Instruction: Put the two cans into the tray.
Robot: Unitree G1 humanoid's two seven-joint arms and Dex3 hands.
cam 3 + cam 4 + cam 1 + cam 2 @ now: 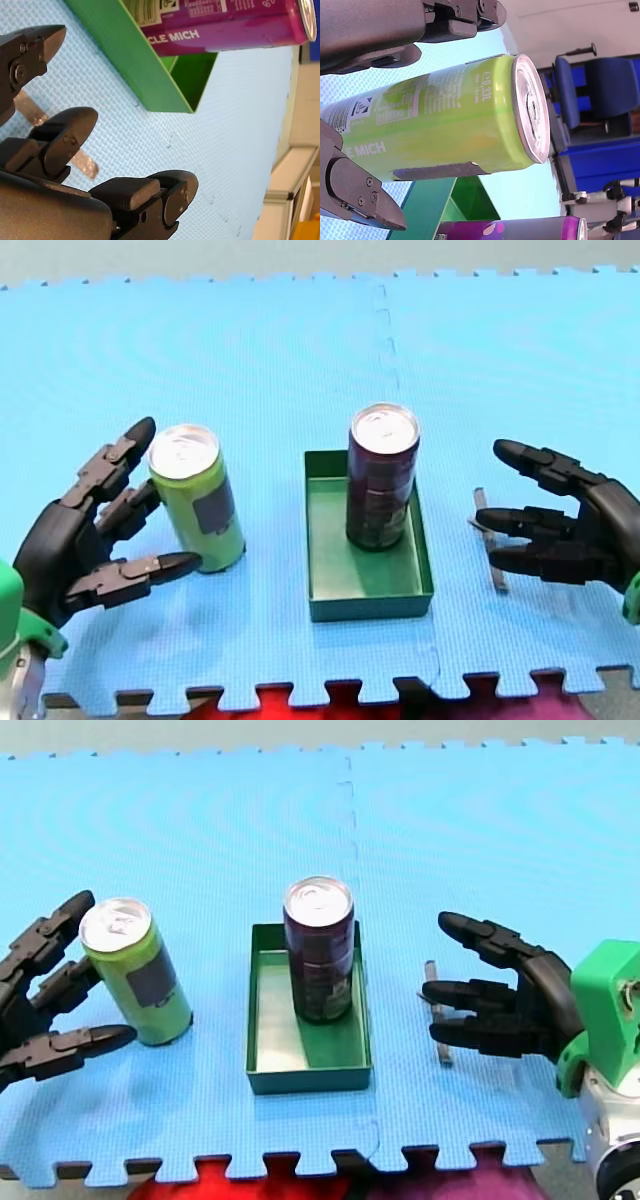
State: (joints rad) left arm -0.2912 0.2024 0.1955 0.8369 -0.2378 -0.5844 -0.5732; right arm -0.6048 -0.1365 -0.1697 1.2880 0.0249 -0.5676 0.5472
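Blue mat [200,360]; metal strip [480,500] lies by right robot hand [575,530], near tray [370,605].

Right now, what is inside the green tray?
The purple can stands upright in the tray's far half; its near floor is bare, the floor under the can covered. The green can stands outside, by the left hand; the right hand is right of the tray.
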